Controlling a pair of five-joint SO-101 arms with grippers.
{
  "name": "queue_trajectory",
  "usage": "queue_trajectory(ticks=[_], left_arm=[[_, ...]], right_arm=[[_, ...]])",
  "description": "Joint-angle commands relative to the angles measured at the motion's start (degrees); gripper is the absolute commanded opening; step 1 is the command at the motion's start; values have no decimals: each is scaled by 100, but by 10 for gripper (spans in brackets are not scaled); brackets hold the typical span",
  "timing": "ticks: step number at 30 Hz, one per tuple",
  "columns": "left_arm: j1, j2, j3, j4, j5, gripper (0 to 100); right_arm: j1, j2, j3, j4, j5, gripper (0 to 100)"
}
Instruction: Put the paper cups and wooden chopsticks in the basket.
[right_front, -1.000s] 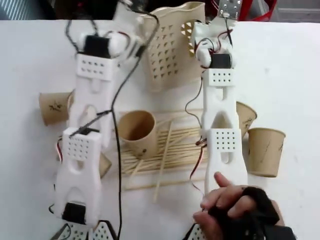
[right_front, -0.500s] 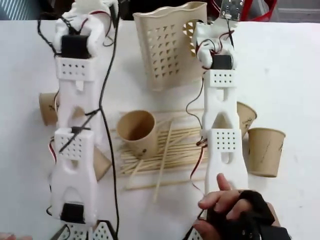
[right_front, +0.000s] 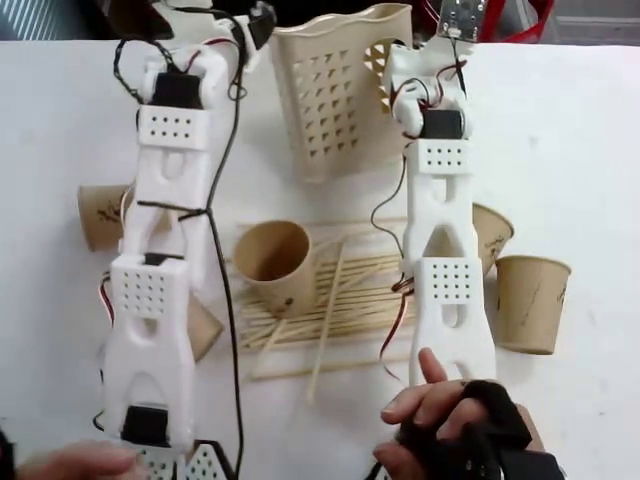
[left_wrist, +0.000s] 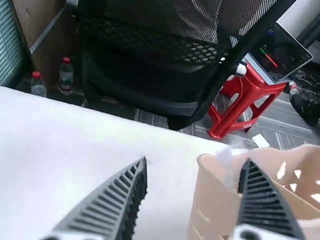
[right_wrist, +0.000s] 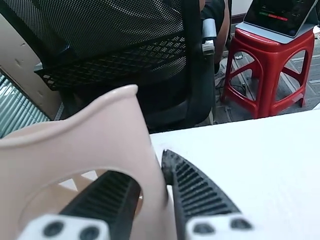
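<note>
My right gripper (right_wrist: 150, 172) was clamped on the rim of the beige basket (right_wrist: 90, 135), one finger inside the wall and one outside. My left gripper (left_wrist: 195, 161) hung wide apart just beside the basket's other side, holding nothing, with one finger over the white table (left_wrist: 60, 135) and the other over the basket's edge. From above, the basket stood at the far side of the table between my two arms, its perforated wall facing the camera.

The wooden chopsticks (right_front: 345, 295) lay in a loose heap between my arms, a few stray ones slanting across the rest. An upright cup (right_front: 272, 256) stood at the heap's left end. A second cup (right_front: 104, 216) lay on its side beyond my left arm, and a third cup (right_front: 530, 300) lay on its side outside my right arm, with a fourth cup (right_front: 493, 236) just beside it, partly hidden by that arm. None of them was in the basket.
</note>
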Motion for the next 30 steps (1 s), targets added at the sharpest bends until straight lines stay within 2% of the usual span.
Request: queue_trajectory(ticks=[1,9,12,15,18,22,28,30], left_arm=[[295,-57,0,-176,62,297],[523,-48,141,202,26,297],[549,-57,149,571,-105,297],[743,-57,149,897,-343,297],[945,-110,149,1169,-387,297],[1077,-110,141,1433,-448,297],[1042,-119,141,1890,-914,285],[1095,-136,88,1987,-1389,252]], right_arm=[[4,-40,-123,31,44,17],[57,-4,-123,57,79,18],[48,-4,-123,312,888,29],[-4,-4,-123,690,1459,89],[75,-31,-123,954,1459,145],[303,-40,-123,1314,1503,152],[620,-40,-123,1516,1503,152],[646,-40,-123,1516,1503,152]])
